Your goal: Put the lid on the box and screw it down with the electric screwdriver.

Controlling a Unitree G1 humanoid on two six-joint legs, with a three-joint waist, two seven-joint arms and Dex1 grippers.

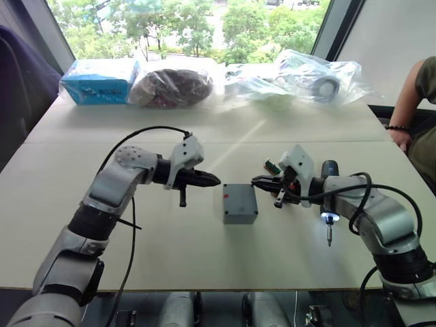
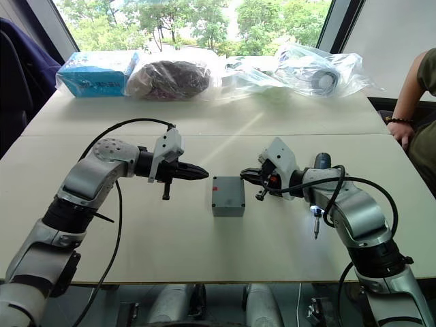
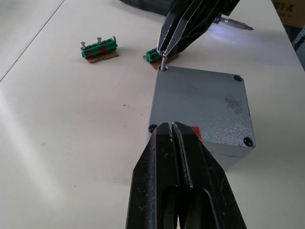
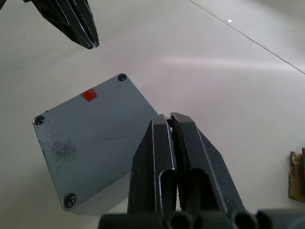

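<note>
Square grey metal box (image 1: pixel 240 203) with its lid on sits mid-table, bare white tabletop (image 1: pixel 170 252) open in front and behind it. Left black two-finger gripper (image 1: pixel 212 180) closes off its left side, right black two-finger gripper (image 1: pixel 257 181) the right. Dark blue cylindrical screwdriver (image 1: pixel 329 204) and small green terminal blocks (image 3: pixel 98 49) clutter the right. Plastic-wrapped bags (image 1: pixel 300 78) line the far edge.

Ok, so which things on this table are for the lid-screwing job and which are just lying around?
For the job: grey square metal box, flat grey lid on it, dark blue electric screwdriver with lit tip, small silver screw held by the right gripper, two green terminal blocks for holding the screws.
Lying about: blue plastic-wrapped carton, clear plastic bags of parts.
</note>
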